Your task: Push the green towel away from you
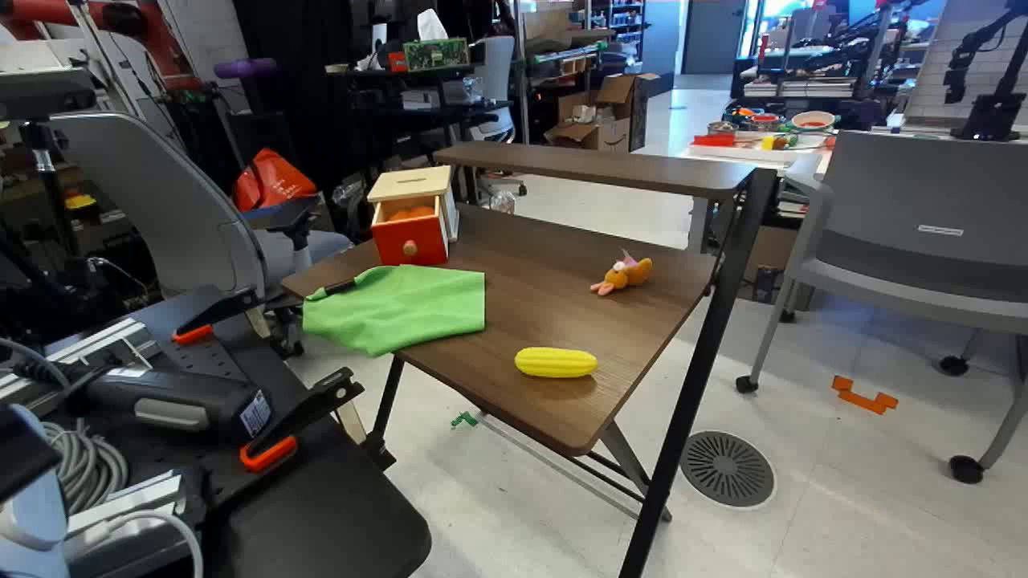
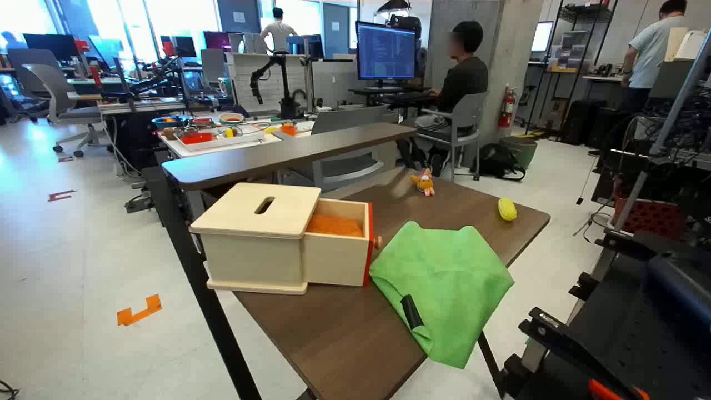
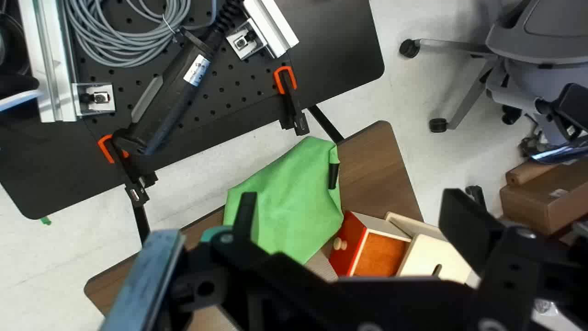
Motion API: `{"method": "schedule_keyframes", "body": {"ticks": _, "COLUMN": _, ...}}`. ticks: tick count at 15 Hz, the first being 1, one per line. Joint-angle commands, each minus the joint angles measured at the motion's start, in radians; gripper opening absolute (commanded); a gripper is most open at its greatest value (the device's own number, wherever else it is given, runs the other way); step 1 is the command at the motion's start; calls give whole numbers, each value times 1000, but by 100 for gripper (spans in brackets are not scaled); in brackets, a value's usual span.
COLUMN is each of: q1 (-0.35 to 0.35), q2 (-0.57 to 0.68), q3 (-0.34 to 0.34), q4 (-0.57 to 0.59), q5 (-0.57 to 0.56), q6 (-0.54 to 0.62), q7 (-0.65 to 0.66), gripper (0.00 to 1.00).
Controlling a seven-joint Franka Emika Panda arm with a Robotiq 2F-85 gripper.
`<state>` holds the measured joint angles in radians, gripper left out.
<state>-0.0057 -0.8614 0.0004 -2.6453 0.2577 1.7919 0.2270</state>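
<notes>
I find the gripper spread wide, holding nothing; the green towel overhangs the table, untouched; the whole push appears outstanding.

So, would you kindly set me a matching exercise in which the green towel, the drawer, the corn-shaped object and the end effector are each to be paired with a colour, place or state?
Things:
1. green towel
2. drawer
3. corn-shaped object
4. end effector

Colours, places or states:
A. fingers spread apart, holding nothing
B. pulled out, with a red front
C. yellow
D. hanging partly over the edge of the table

Right pairs: 1-D, 2-B, 3-C, 4-A.
</notes>
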Motion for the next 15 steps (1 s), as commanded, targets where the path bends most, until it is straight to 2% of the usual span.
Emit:
{"method": "schedule_keyframes", "body": {"ticks": 1, "q1": -17, "q2": 1, "q3": 12, "q4": 4, "q5": 9, "q6": -5, "q7": -10, "gripper": 100}}
{"method": "schedule_keyframes", "body": {"ticks": 15, "q1": -13, "q2": 11, "q3": 15, "q4": 5, "q5": 8, "q6": 11, "q7": -19, "gripper": 100}}
